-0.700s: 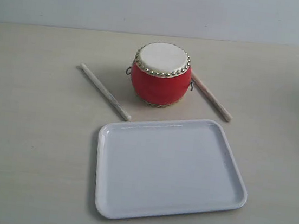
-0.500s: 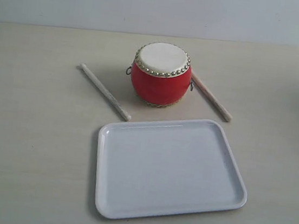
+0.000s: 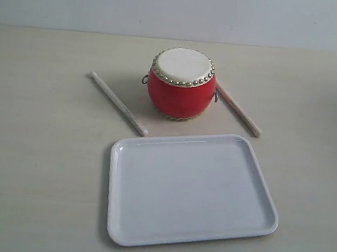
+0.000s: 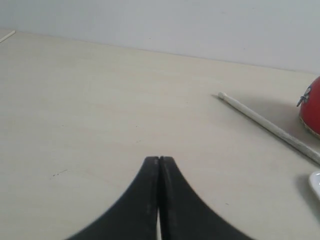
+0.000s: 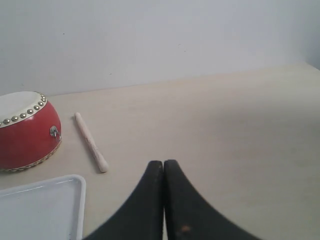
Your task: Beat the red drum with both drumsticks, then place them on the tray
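The red drum point(image 3: 181, 83) stands upright on the table behind the white tray point(image 3: 117, 215), whose inside holds nothing. One pale drumstick point(image 3: 118, 103) lies flat to the drum's left, the other drumstick point(image 3: 237, 108) lies flat to its right, partly hidden behind the drum. Neither arm shows in the exterior view. My left gripper point(image 4: 159, 159) is shut and empty, well short of the left drumstick point(image 4: 270, 128) and the drum's edge point(image 4: 312, 105). My right gripper point(image 5: 163, 162) is shut and empty, off to the side of the right drumstick point(image 5: 91, 142), the drum point(image 5: 26, 131) and the tray's corner point(image 5: 45, 210).
A pale wooden tabletop point(image 3: 34, 171) carries everything, with a plain light wall point(image 3: 183, 8) behind it.
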`<state>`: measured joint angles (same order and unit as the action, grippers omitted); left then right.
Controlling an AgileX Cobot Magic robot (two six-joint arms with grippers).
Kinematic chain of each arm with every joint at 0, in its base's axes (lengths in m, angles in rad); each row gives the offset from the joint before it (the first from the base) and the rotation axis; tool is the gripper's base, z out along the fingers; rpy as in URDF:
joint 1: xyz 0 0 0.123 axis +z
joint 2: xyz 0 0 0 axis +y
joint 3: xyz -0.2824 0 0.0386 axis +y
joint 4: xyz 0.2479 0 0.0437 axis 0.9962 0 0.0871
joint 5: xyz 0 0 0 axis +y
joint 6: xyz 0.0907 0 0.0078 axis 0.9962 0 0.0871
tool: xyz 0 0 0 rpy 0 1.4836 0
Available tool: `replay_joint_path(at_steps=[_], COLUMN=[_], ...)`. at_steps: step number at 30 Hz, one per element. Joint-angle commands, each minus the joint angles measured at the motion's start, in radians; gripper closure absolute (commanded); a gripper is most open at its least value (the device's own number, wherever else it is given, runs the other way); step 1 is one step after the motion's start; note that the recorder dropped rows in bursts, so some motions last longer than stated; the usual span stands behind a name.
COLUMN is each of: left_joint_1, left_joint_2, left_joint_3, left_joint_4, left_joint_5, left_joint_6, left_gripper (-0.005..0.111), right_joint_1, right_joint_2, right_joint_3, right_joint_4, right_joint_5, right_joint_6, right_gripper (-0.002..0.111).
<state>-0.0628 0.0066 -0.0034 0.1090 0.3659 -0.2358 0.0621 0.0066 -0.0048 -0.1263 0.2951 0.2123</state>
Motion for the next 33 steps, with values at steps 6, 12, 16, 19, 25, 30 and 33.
replay_joint_path(at_steps=[6,12,16,19,25,30,33], left_joint_1=[0.003,0.003,0.003,0.003,0.003,0.003,0.003], left_joint_2=[-0.007,-0.007,-0.007,-0.007,-0.007,-0.007,-0.007], left_joint_3=[0.003,0.003,0.003,0.003,0.003,0.003,0.003], left_joint_4=[0.097,0.097,0.097,0.087,0.037,0.035,0.035], left_joint_5=[-0.070,-0.131,-0.156,-0.190,-0.215,-0.215,-0.220], left_joint_6=[0.024,0.024,0.024,0.017,-0.153,-0.305,-0.320], left_gripper=[0.107,0.107,0.107,0.107,0.107,0.107,0.107], right_joint_1=[-0.004,-0.004,-0.004,-0.004,-0.004,-0.004,-0.004], right_joint_2=[-0.007,-0.007,-0.007,-0.007,-0.007,-0.007,-0.007], right_joint_3=[0.005,0.005,0.005,0.005,0.005,0.005,0.005], right_joint_4=[-0.007,-0.007,-0.007,-0.007,-0.007,-0.007,-0.007], right_joint_5=[-0.005,-0.005,-0.005,-0.005,-0.005,-0.005,-0.005], right_joint_6=[0.000,0.000,0.000,0.000,0.000,0.000,0.000], right_gripper=[0.108,0.108,0.108,0.108,0.108,0.108,0.108])
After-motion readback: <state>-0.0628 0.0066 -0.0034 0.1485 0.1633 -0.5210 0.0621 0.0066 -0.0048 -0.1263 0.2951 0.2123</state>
